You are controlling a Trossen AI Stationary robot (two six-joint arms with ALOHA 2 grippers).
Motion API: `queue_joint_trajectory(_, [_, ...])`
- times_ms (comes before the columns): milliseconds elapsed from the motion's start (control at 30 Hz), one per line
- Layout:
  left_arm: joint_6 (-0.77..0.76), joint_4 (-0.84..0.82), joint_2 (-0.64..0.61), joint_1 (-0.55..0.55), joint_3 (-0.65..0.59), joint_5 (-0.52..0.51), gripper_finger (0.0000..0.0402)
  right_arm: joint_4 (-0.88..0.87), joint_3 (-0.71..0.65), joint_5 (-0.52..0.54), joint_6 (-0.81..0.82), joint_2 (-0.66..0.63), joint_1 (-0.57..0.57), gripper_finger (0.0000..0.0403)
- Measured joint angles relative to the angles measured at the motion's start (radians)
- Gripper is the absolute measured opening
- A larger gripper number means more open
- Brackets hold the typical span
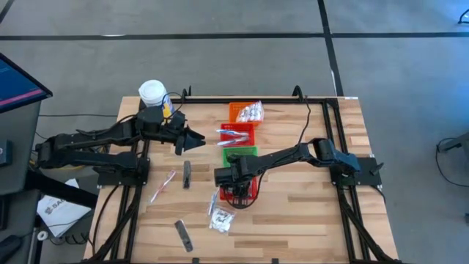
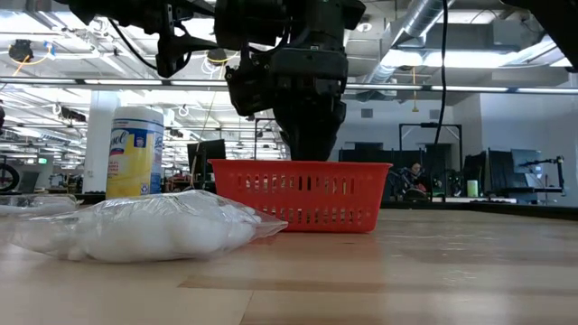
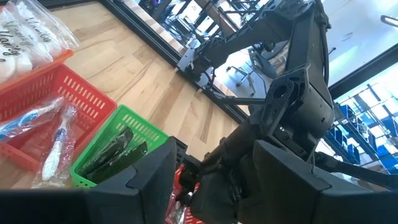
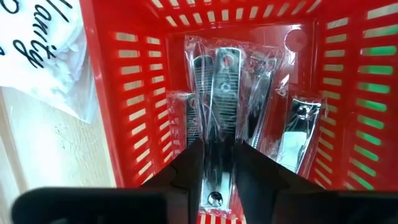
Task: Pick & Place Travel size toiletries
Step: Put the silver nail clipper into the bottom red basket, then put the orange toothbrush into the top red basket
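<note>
Clippers in clear wrap (image 4: 219, 93) sit between the right gripper's (image 4: 217, 163) 2 fingers, down inside the near red basket (image 4: 112, 93), lying on other wrapped clippers (image 4: 300, 127) already there. The fingers stand close on either side of the silvery piece, and whether they grip it or have just begun to let go cannot be told. From above, that gripper (image 1: 236, 178) hangs over the same basket (image 1: 245, 196), just past the green basket (image 1: 242, 153). This looks like the placing step: the item is in its bin, so the next move calls for spreading the fingers fully and lifting straight up, clear of the basket wall, without dragging the wrap along. The left gripper (image 1: 192, 137) waits with its fingers apart and empty near the white jar (image 1: 152, 93) at the table's far left. Still loose on the wood are a sachet (image 1: 220, 218) just beside the near basket, a toothbrush (image 1: 163, 186), and 2 dark strips (image 1: 187, 174) (image 1: 183, 235). The far baskets already hold sachets (image 1: 251, 111) and toothbrushes (image 1: 236, 134), so sorting seems well along, with several items left.
</note>
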Motion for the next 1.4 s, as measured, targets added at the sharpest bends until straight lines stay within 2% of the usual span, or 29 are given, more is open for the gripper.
queue_joint_trajectory(400, [0.000, 0.000, 0.000, 0.000, 0.000, 0.000, 0.0209, -0.003, 0.000, 0.004, 0.063, 0.000, 0.007, 0.0163])
queue_joint_trajectory(567, [0.000, 0.000, 0.000, 0.000, 0.000, 0.000, 0.0209, -0.002, 0.000, 0.031, 0.074, 0.000, 0.009, 0.0183])
queue_joint_trajectory(700, [0.000, 0.000, 0.000, 0.000, 0.000, 0.000, 0.0209, 0.014, -0.002, 0.086, 0.078, -0.013, 0.015, 0.0177])
queue_joint_trajectory(900, [0.000, 0.000, 0.000, 0.000, 0.000, 0.001, 0.0209, 0.045, 0.001, 0.221, 0.085, -0.042, 0.035, 0.0144])
queue_joint_trajectory(1133, [0.001, 0.000, 0.000, 0.000, 0.000, 0.001, 0.0209, 0.041, 0.000, 0.259, 0.098, -0.044, 0.032, 0.0114])
queue_joint_trajectory(1400, [0.002, 0.000, 0.000, -0.009, 0.000, 0.000, 0.0209, 0.059, -0.002, 0.351, 0.198, -0.074, 0.032, 0.0113])
